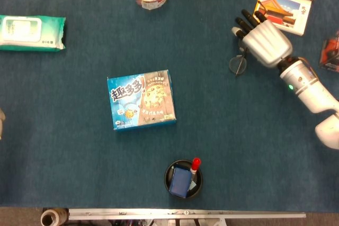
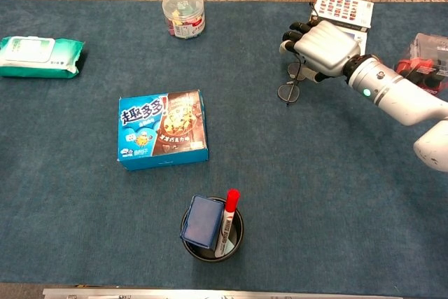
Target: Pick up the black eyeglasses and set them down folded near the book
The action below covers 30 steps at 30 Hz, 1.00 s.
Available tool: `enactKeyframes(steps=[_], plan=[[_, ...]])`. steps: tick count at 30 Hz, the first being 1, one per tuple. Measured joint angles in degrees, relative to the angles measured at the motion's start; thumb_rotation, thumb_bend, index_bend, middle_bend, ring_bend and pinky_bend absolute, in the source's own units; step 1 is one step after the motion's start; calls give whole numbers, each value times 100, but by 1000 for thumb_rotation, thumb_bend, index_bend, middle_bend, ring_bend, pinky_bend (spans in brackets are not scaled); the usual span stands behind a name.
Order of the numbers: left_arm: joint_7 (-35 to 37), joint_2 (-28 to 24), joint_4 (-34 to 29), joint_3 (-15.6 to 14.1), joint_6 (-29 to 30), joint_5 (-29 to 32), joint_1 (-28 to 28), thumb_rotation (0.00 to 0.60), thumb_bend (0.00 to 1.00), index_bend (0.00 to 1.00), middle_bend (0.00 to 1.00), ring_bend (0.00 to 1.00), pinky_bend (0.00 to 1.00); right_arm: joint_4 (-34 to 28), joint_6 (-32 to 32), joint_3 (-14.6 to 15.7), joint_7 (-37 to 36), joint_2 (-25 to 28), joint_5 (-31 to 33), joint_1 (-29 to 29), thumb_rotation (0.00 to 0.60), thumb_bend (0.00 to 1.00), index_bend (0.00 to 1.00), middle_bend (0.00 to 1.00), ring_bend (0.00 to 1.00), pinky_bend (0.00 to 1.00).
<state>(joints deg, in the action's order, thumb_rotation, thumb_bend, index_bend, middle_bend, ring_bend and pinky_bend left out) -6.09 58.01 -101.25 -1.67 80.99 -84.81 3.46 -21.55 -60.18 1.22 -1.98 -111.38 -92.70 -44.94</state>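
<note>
Matt blue cloth, felt-like, over the table (image 2: 315, 187). Smooth silvery shell, metallic sheen, on the right hand (image 1: 265, 39), with black fingertips (image 1: 239, 20). Thin dark wire-like rims and clear lenses on the glasses (image 1: 238, 64). Glossy printed paper on the book (image 1: 283, 8). Printed card on the box (image 2: 163, 137). Clear plastic on the jar (image 2: 183, 13). Shiny film on the wipes (image 2: 40, 56).
</note>
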Motion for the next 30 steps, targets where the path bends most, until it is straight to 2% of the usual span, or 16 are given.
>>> enactKeyframes(steps=[10,30], plan=[[20,-12,2,2,-7,5,1,600,484,524,449,371,458,84,-84,30,-68,-40,-35,-1,600,332,282,220,108,239],[39,-49,-38,-9,35,-28,-20,600,484,524,449,371,458,-471,-369,-71,203,147,-33,-47,600,332,282,220,108,239]])
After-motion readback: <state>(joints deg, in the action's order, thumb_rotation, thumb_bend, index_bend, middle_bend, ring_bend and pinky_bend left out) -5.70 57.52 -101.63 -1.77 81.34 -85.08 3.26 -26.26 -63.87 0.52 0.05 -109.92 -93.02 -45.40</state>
